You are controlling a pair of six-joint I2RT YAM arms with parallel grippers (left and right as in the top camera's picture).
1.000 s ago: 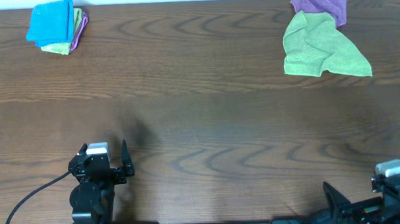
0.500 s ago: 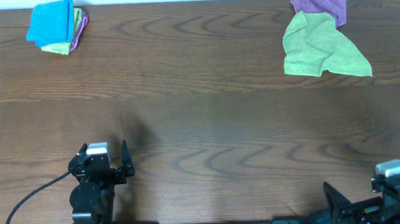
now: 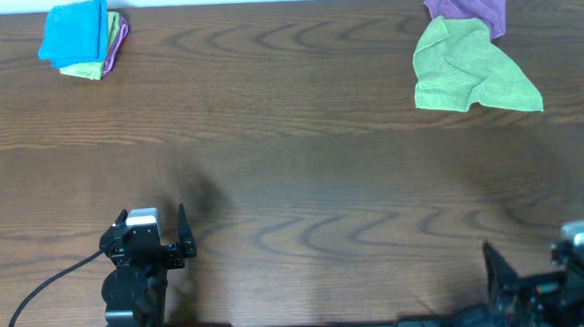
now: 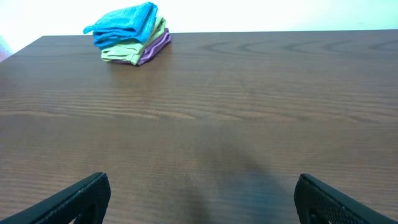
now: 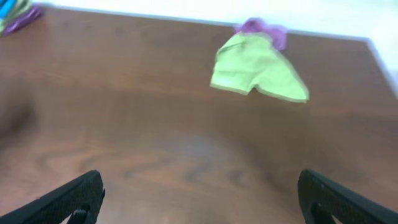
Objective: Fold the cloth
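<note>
The cloth [image 3: 75, 30] lies folded in the far left corner of the counter [image 3: 292, 163]. It sits on top of a small stack. Under it is a folded lime-green cloth [image 4: 123, 53], and under that a folded purple cloth [image 4: 159, 46], both edges peeping out on the side towards the counter's middle. The blue top layer is slightly rumpled and does not sit square on the layers below. I cannot make out its tag in any view.

The left hand [image 4: 200, 198] is near the near edge, on the left part of the counter. Its two dark fingers stand wide apart with only bare wood between them. It holds nothing and is well apart from the stack. A black cable [image 3: 38, 292] curves from the left arm towards the near left corner.

The right hand [image 5: 199, 196] is at the near right corner, partly cut off by the edge of the overhead view. Its fingers are also spread wide, and nothing is between them. The right wrist view is blurred.

At the far right of the counter a loose lime-green cloth [image 3: 468, 74] lies unfolded and wrinkled. A crumpled purple cloth [image 3: 476, 10] touches its far side, close to the far edge. Both are well apart from either hand.
</note>
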